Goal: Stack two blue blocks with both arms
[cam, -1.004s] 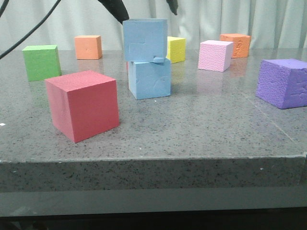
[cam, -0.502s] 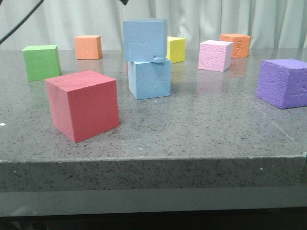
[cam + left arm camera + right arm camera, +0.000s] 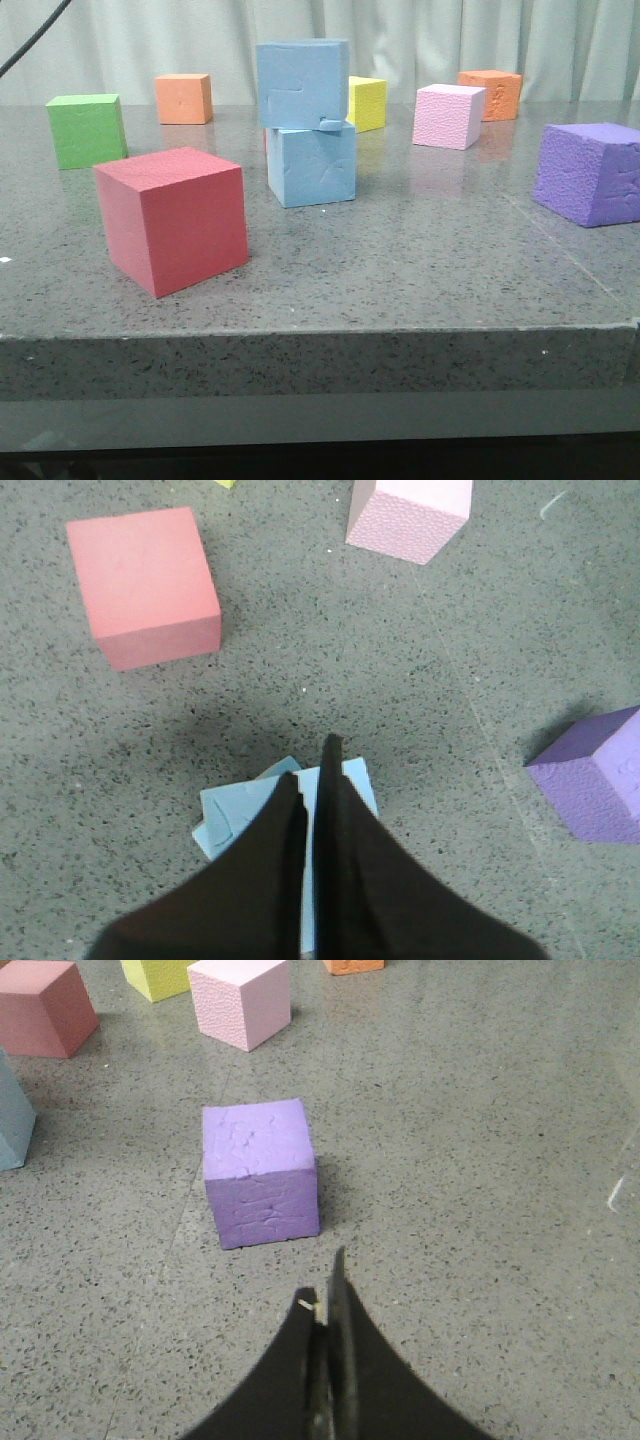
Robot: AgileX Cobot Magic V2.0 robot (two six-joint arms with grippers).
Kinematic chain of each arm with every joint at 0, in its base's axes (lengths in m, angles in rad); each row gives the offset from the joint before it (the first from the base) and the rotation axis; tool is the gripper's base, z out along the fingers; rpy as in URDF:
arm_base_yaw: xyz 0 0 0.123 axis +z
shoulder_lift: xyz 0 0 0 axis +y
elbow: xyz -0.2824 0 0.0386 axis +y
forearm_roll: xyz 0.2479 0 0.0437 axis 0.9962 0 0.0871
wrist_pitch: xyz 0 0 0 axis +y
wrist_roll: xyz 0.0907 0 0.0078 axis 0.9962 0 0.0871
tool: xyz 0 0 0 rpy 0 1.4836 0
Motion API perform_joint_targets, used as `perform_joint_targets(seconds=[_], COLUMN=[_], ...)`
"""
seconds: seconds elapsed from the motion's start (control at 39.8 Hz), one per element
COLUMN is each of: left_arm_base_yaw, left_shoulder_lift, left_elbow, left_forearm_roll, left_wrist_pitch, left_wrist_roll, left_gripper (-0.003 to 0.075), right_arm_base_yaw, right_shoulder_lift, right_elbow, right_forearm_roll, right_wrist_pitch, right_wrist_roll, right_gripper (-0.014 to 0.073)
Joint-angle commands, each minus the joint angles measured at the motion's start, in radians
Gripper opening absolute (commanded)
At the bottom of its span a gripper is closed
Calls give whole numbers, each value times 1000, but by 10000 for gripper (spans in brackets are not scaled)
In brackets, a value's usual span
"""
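We judge the stack done: the top blue block sits on the lower one, mid-table, slightly offset left. Our left gripper and right gripper are pinched closed, empty, clear.

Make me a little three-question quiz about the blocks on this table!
1. True or false: the top blue block sits squarely on the bottom blue block.
2. Which block is nearest the front edge of the table? A) green B) red C) yellow
3. Fill in: in the right wrist view, the block just ahead of the right gripper is ____.

Key:
1. False; it is twisted and overhangs to the left.
2. B, the red block.
3. Purple, the purple block.
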Motion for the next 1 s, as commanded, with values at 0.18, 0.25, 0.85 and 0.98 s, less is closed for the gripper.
perform_joint_targets(seconds=[0.18, 0.25, 0.85, 0.98], left_arm_base_yaw=[-4, -4, -4, -4], left_shoulder_lift=[-125, -160, -759, -901], left_elbow=[-30, -13, 821, 1007], left_forearm_roll=[144, 204, 289, 291], left_wrist_pitch=[7, 9, -487, -585], left_wrist_roll=[29, 29, 25, 25], left_gripper=[-20, -20, -20, -20], right_arm_base_yaw=[-2, -2, -2, -2], right_shoulder_lift=[2, 2, 2, 2], right_elbow=[-24, -24, -24, -24], right_forearm_roll=[-5, -5, -5, -5], right_wrist_pitch=[-70, -70, -70, -70], right_wrist_roll=[-7, -7, -7, -7], right_gripper=[-68, -68, -68, -68])
